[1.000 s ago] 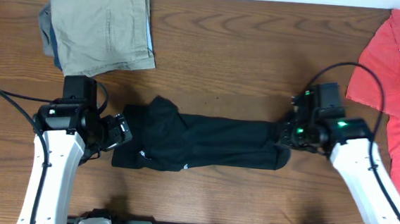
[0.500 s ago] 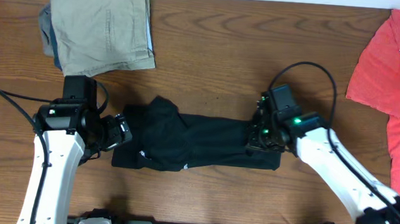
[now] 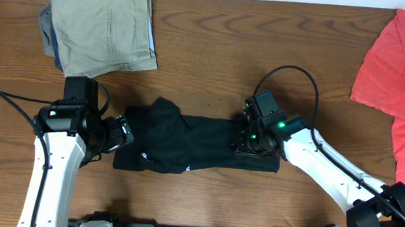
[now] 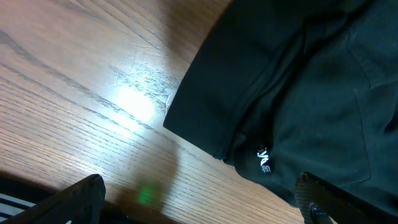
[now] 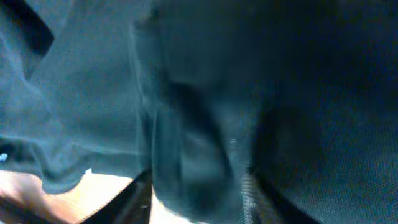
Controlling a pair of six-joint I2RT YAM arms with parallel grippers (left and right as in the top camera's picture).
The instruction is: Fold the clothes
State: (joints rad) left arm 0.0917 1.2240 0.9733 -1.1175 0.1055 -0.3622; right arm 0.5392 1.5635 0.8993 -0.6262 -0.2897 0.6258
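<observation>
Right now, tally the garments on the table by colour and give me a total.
Black garment: 1
Red tee: 1
Khaki folded garment: 1
Blue-grey garment showing under the khaki one: 1
Total: 4

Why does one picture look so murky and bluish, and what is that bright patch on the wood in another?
Right wrist view: the camera sits close to the black garment, so the cloth fills the frame, soft and blue-tinted. Left wrist view: light glares off the wooden table, with a faint green glow nearby. Overhead view: sharp, evenly lit.
</observation>
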